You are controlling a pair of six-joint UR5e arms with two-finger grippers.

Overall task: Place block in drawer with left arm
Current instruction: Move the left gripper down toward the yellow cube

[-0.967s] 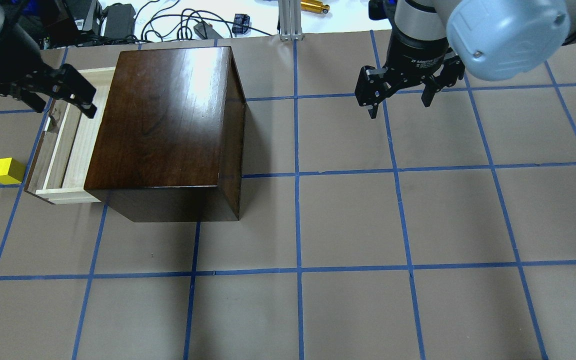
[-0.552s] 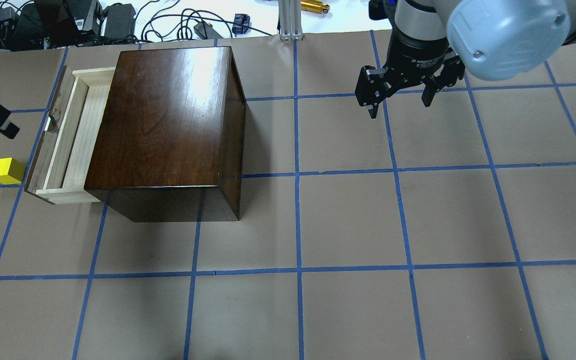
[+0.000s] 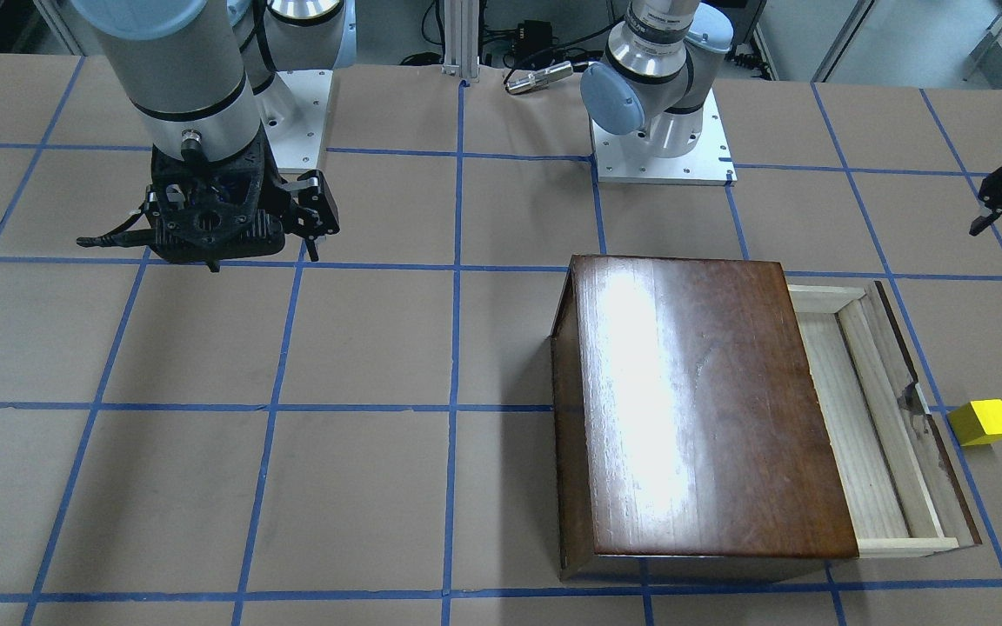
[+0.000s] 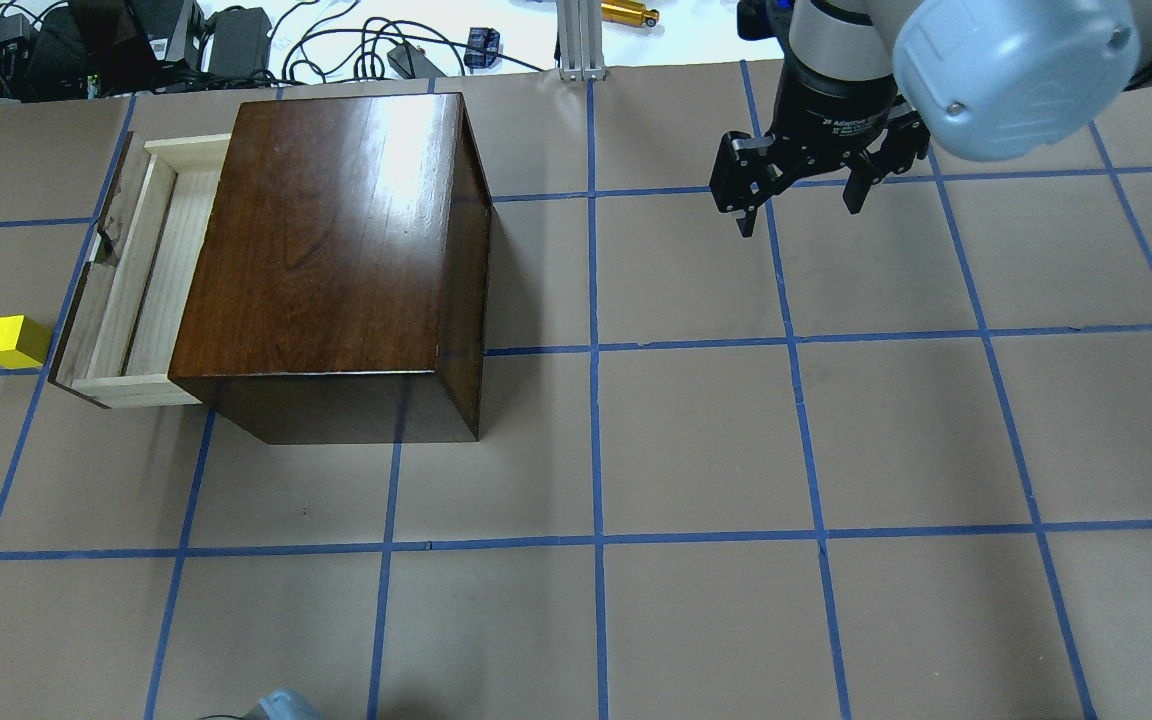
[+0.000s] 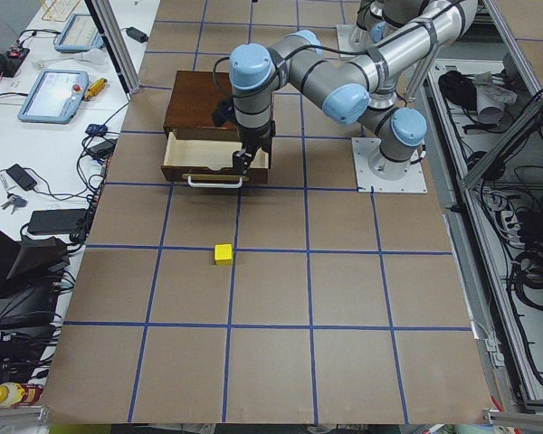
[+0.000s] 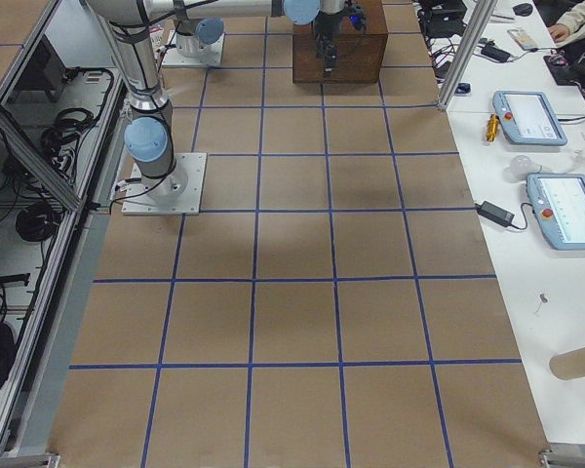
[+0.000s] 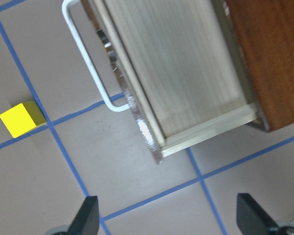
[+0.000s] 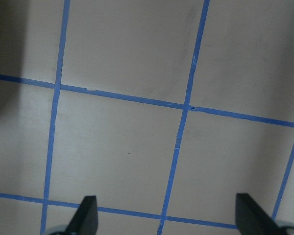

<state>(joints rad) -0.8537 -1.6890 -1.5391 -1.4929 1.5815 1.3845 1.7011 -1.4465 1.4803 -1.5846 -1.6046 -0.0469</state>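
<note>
Over the last second the left gripper (image 7: 169, 215) has swung off the far end of the drawer (image 4: 151, 270) and left the overhead view altogether; the front-facing view now shows it high and out beyond the drawer's dark front panel. Since the drawer stands pulled out of the cabinet (image 4: 336, 240) with its pale tray bare, the opening step looks done, and the move reads as the start of the reach for the block (image 4: 11, 341). The block has not shifted: it sits on the table just outside the drawer's front panel, towards its near end, close to it but not touching. The left arm (image 5: 326, 77) stretches out from its base with the wrist pointed straight down, its camera looking onto the drawer's white handle (image 7: 90, 63) and the block off to one side. Its jaws are spread wide and hold nothing. The right gripper (image 4: 796, 205), also spread wide and empty, hangs well apart from the drawer, past the cabinet's other side.
</note>
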